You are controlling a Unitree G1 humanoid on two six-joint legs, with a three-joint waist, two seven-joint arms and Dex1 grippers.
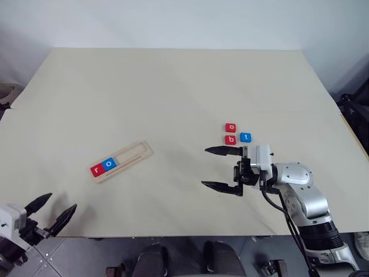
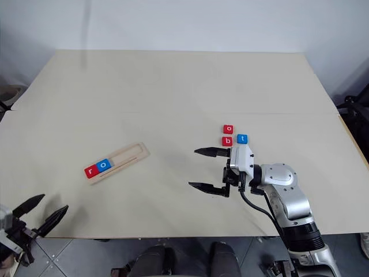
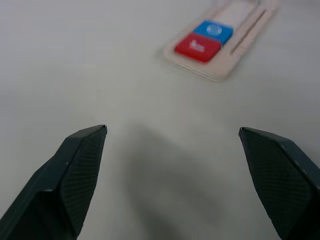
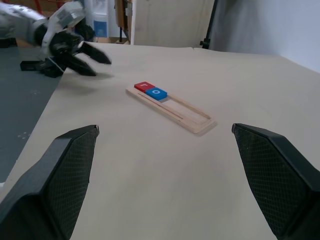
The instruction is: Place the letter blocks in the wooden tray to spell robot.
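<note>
The wooden tray (image 1: 123, 161) lies slanted at left of centre on the cream table (image 1: 173, 86), holding a red r block (image 1: 97, 169) and a blue o block (image 1: 109, 163) side by side at its lower-left end (the remaining length of the groove is unfilled). At right of centre, a red o block (image 1: 230, 127), a red b block (image 1: 230, 139) and a blue t block (image 1: 245, 137) sit clustered. The right gripper (image 1: 219, 168) hovers just below them, jaws spread wide, grasping nothing. The left gripper (image 1: 52, 211), lower left at the table edge, is likewise released and empty.
</note>
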